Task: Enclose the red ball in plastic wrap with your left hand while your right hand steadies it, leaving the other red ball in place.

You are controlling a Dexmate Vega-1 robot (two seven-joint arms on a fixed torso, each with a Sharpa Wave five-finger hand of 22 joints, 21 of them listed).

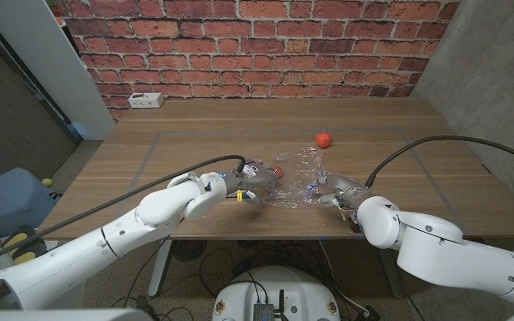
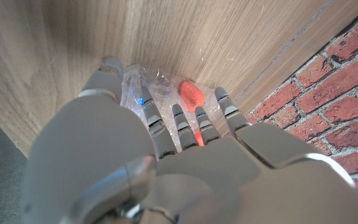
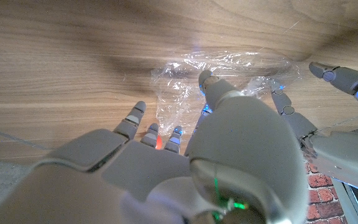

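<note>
Left hand [image 1: 255, 183] is curling its fingers over crinkled clear plastic wrap [image 1: 297, 178] around the small red ball [image 1: 277, 171] mid-surface, partly covered, while the right hand [image 1: 333, 192] is pressing spread fingers on the wrap's edge; enclosing seems unfinished, with the other red ball [image 1: 323, 139] sitting well apart.

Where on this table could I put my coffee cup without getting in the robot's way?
Bare wood lies along the far edge between the white box and the table's right corner, behind the lone red ball. The left stretch beyond the left hand looks free too. It is crowded at the front middle, where both hands, the right hand included, meet the plastic wrap and wrapped ball.
</note>
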